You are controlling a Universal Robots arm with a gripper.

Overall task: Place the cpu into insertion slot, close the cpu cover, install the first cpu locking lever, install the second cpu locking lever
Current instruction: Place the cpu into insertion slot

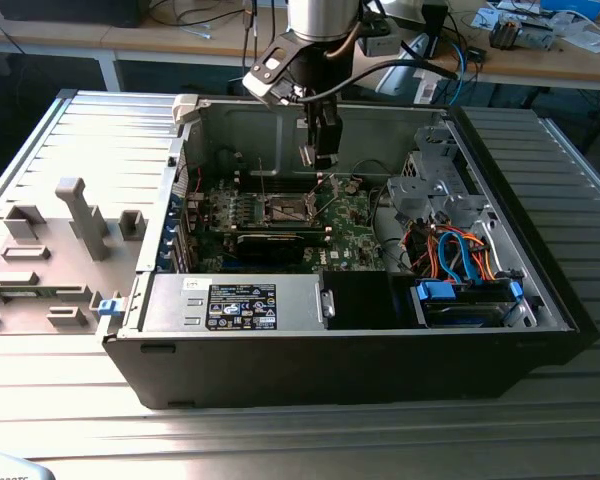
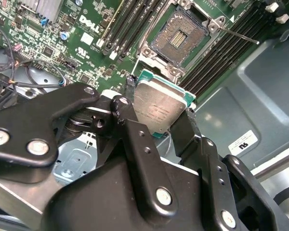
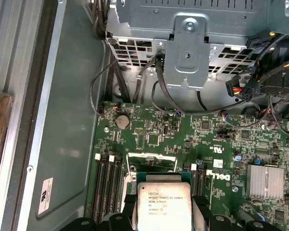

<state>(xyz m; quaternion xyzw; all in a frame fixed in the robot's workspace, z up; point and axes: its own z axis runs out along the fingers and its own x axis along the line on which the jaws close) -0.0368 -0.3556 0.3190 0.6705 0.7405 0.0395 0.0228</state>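
The cpu (image 2: 159,108) between the jaws, near the insertion slot (image 2: 178,38)

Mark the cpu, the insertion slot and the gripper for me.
cpu (image 2: 159,113): second wrist view, middle of its silvery top.
insertion slot (image 2: 179,39): second wrist view, dark contact field inside the metal rim.
gripper (image 2: 160,100): second wrist view, midway between the fingers clamping the cpu.

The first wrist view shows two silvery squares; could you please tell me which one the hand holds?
The cpu, smooth-topped, gripped by the hand; the finned heatsink sits on the green board.
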